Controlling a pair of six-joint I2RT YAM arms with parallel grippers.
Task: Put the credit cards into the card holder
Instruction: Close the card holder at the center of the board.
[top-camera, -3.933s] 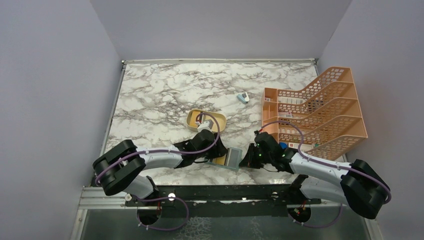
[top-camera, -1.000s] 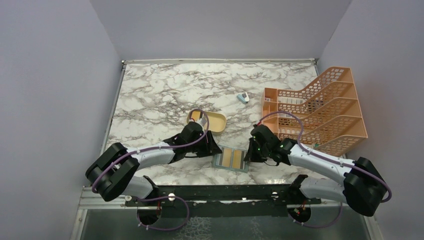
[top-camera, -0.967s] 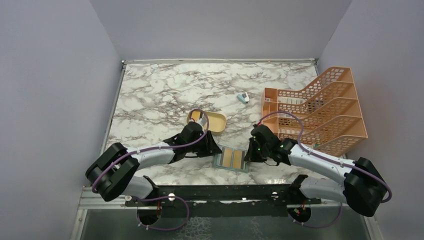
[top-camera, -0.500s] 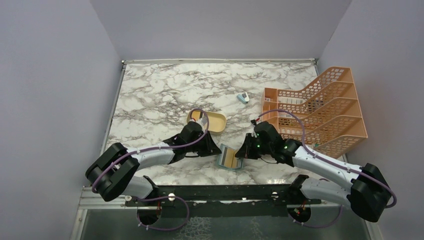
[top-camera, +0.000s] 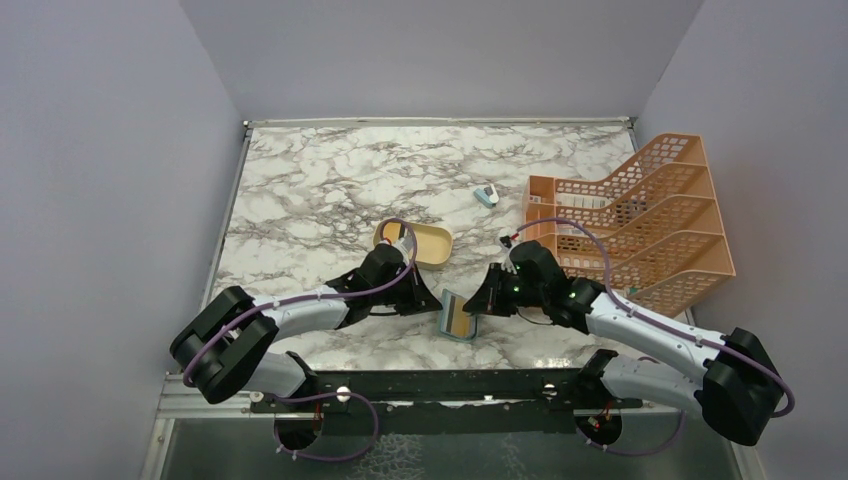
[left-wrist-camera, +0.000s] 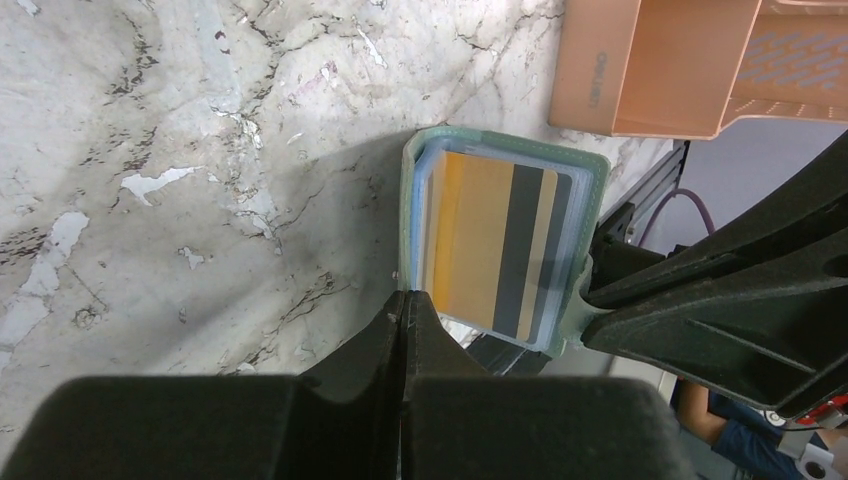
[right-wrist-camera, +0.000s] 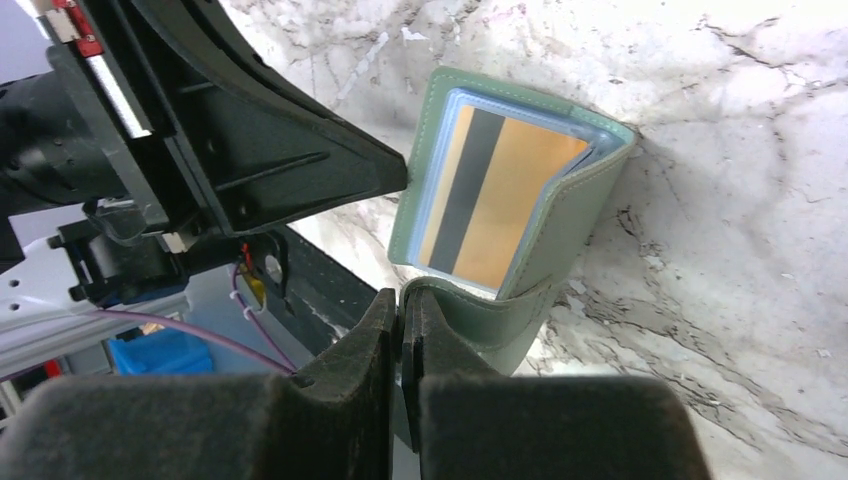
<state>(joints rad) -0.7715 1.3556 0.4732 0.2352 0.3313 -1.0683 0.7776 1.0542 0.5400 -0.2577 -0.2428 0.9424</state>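
Observation:
The grey-green card holder stands half folded near the table's front edge. A tan credit card with a dark stripe sits in its pale blue pocket, also visible as the card in the right wrist view. My right gripper is shut on the holder's raised flap, which curls up over the pocket side. My left gripper is shut with nothing between its fingers, its tips right at the holder's near corner. In the top view the left gripper and right gripper flank the holder.
A tan oval dish lies just behind the left gripper. An orange mesh file rack stands at the right, its corner close beyond the holder. A small blue-and-white gadget lies farther back. The table's front edge is close by.
The holder lay open and flat a second ago. My right gripper has lifted its right flap and swung it leftward, folding it half shut. My left gripper's jaws have closed.

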